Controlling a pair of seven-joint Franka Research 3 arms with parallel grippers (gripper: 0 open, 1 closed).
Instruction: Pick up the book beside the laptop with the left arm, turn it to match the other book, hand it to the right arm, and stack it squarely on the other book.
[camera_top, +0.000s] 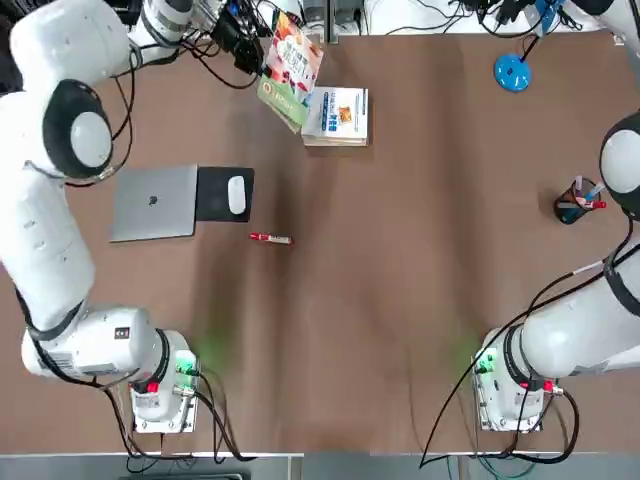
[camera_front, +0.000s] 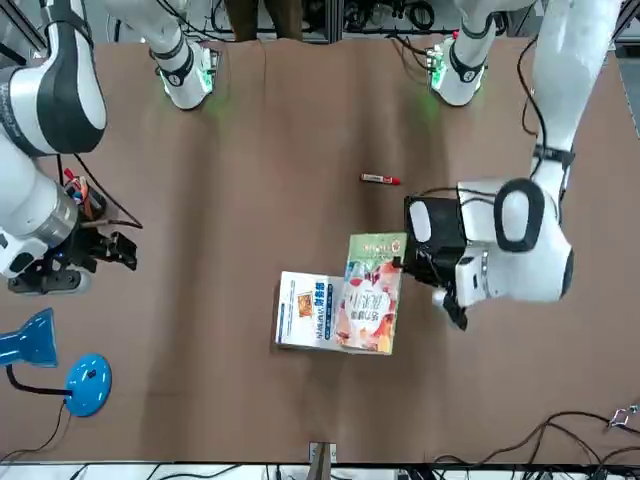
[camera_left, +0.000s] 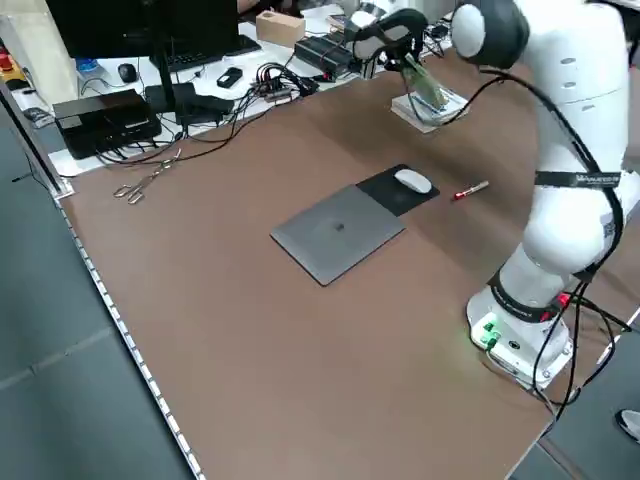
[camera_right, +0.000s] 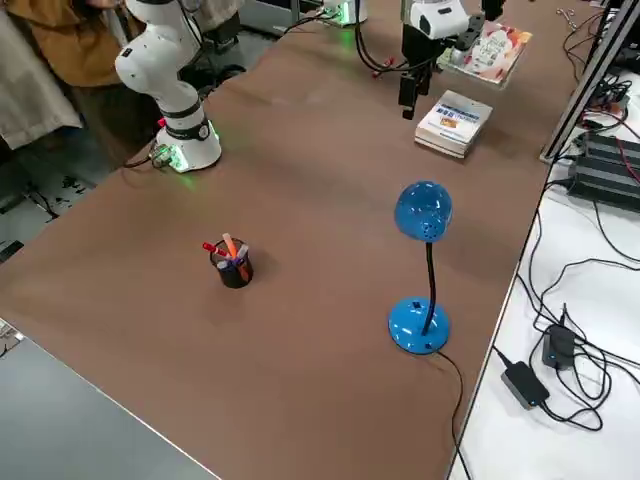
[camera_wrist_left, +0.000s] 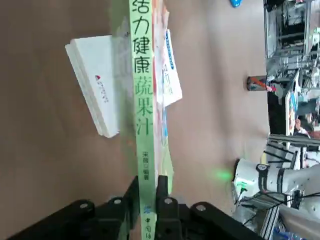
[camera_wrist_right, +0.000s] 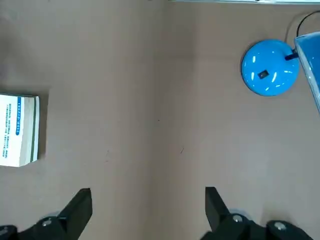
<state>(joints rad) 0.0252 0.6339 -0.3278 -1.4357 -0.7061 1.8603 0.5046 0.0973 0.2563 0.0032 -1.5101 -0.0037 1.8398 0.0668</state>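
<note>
The book (camera_front: 369, 300) hides part of the other book (camera_front: 308, 312) (front view).

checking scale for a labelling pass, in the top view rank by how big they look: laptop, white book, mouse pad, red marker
1. laptop
2. white book and mouse pad: these look about alike, and the floral book covers part of the white book, so I won't rank them.
3. red marker

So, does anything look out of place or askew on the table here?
A red marker lies loose on the table, apart from the pen cup. The floral book is tilted only because the left gripper holds it over the white book.
</note>
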